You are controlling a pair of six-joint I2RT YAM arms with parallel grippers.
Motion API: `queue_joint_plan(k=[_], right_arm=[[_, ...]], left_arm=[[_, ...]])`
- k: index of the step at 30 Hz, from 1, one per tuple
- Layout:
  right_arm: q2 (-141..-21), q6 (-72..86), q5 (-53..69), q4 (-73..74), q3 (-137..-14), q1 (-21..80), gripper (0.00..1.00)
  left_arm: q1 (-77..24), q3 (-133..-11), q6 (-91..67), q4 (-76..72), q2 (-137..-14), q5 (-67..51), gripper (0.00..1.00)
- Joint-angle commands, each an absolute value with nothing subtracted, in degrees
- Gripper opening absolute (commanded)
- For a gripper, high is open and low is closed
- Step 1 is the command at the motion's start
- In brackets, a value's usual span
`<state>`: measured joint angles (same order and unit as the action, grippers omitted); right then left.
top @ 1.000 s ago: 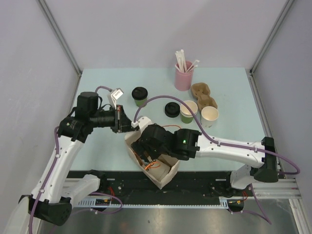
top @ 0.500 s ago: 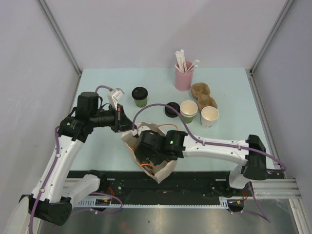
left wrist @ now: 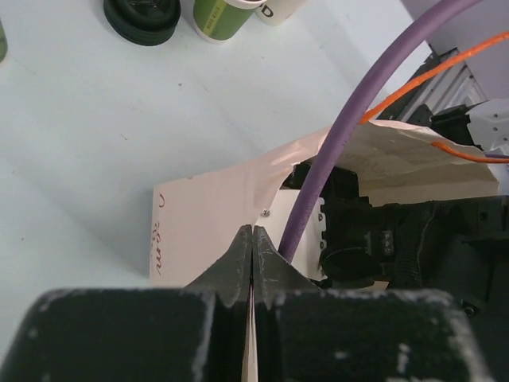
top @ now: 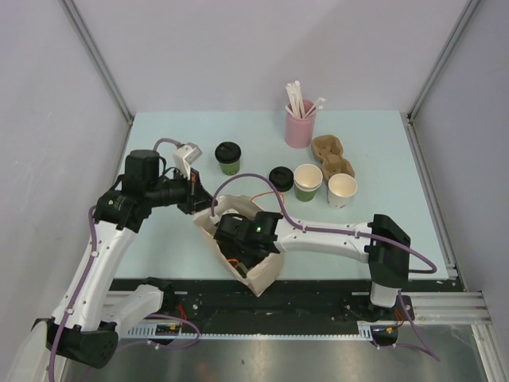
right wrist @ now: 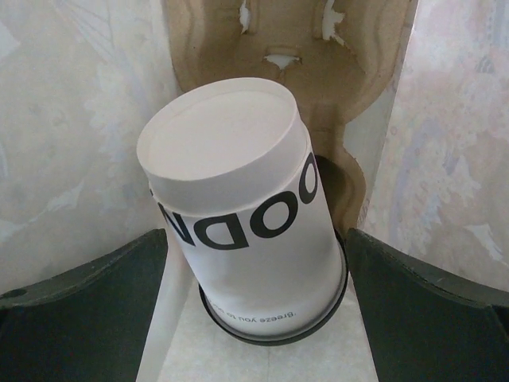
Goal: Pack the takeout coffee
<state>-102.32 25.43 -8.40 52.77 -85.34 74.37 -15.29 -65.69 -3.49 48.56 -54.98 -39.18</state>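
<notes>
You're setting the white cup point(right wrist: 238, 215) inside the bag point(top: 256, 280) at the table's point(top: 382, 143) six o'clock — right pincer point(right wrist: 256, 239) spread clear, left pincer point(left wrist: 252, 247) clamped on the bag's edge — so be backing straight out.

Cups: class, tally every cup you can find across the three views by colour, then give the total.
Green: 2, lidded green cup, open green cup (possibly a stack)
White: 2, open white cup, lidded white cup inside the bag
Pink: 1, pink cup of straws
Total: 5
</notes>
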Motion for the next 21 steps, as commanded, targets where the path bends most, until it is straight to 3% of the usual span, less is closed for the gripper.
queue_joint_plan(k=[1, 6, 10, 14, 15, 21], right_arm=[[-105.3, 27.8, -6.2, 51.5, -86.1, 72.6, 1.00], [-109.8, 27.6, -5.2, 51.3, -86.6, 72.3, 0.99], [-111.4, 25.8, -5.3, 51.2, -86.3, 72.7, 0.91], [-110.8, 25.3, -4.9, 52.0, -87.0, 72.6, 0.73], [-109.7, 25.3, -5.5, 52.4, -87.4, 72.6, 0.64], [-103.9, 25.9, -8.3, 53.3, -90.3, 73.0, 0.51]], left_arm=[[-15.5, -68.3, -1.1, 47.4, -53.4, -42.4, 0.00], [-15.5, -68.4, -1.1, 47.4, -53.5, -41.8, 0.00], [-15.5, -67.9, -1.2, 47.3, -53.4, -41.7, 0.01], [-15.5, -68.0, -0.9, 47.4, -53.5, -41.0, 0.00], [-15.4, -68.2, -0.6, 47.4, -53.4, -40.9, 0.00], [-15.5, -68.8, 1.3, 47.4, -53.8, -39.2, 0.00]])
